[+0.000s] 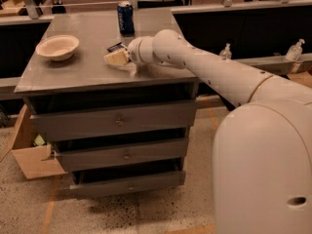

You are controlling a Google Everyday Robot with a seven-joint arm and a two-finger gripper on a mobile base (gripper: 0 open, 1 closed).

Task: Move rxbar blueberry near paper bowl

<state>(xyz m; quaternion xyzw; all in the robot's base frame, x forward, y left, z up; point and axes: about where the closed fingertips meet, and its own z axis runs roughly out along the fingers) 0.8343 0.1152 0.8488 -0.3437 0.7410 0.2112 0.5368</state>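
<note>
The paper bowl [57,47] is cream and round and sits at the left of the grey cabinet top [83,72]. The rxbar blueberry [115,47] is a small dark flat wrapper lying near the middle of the top; only part of it shows behind my gripper. My gripper [113,57] hangs at the end of the white arm, just in front of and over the bar, pointing left toward the bowl.
An upright blue drink can [126,17] stands at the back of the top, behind the bar. The cabinet has three drawers [117,123] in front. A cardboard box [30,155] lies on the floor at the left. Two clear bottles [295,50] stand on the right ledge.
</note>
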